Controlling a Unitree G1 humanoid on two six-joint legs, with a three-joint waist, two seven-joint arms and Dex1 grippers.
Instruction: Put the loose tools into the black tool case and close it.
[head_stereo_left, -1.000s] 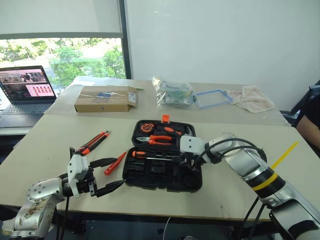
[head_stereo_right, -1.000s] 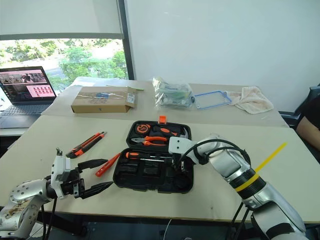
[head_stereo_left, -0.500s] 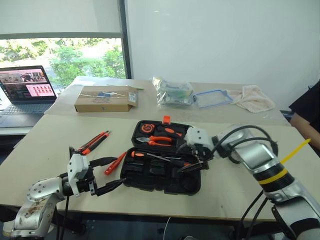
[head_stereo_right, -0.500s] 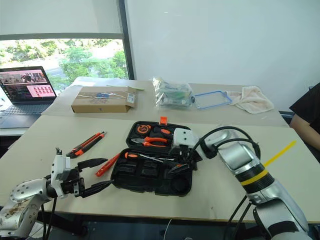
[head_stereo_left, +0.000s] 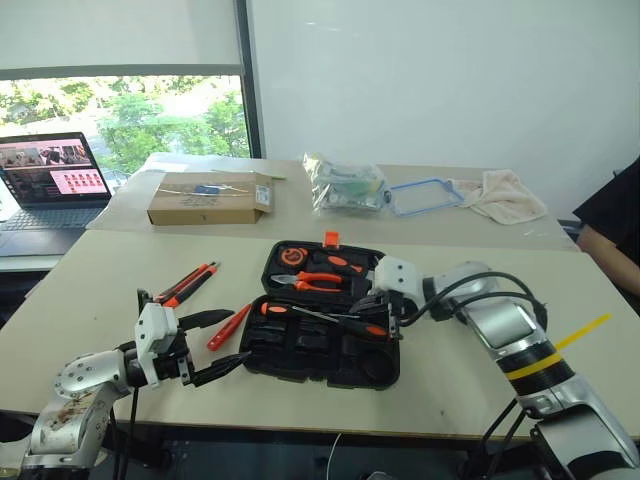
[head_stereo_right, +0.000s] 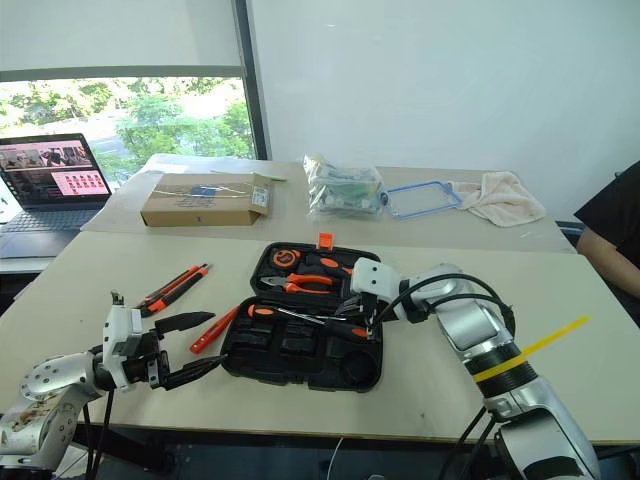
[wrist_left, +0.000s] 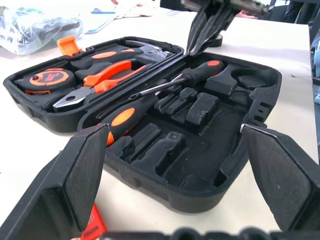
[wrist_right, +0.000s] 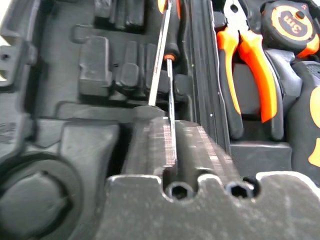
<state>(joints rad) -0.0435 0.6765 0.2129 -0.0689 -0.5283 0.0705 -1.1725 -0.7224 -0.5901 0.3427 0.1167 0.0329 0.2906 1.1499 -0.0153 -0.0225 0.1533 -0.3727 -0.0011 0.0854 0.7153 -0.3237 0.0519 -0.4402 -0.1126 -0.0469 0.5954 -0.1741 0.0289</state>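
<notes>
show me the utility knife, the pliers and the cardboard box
utility knife (head_stereo_left: 188, 284), left eye view, middle of its orange-and-black body
pliers (head_stereo_left: 318, 281), left eye view, orange handles
cardboard box (head_stereo_left: 207, 199), left eye view, its top face

The beige table (head_stereo_left: 90, 290) carries the open black tool case (head_stereo_left: 325, 340), a utility knife (head_stereo_left: 187, 284) and 1 short orange screwdriver (head_stereo_left: 230, 326) beside it.
</notes>
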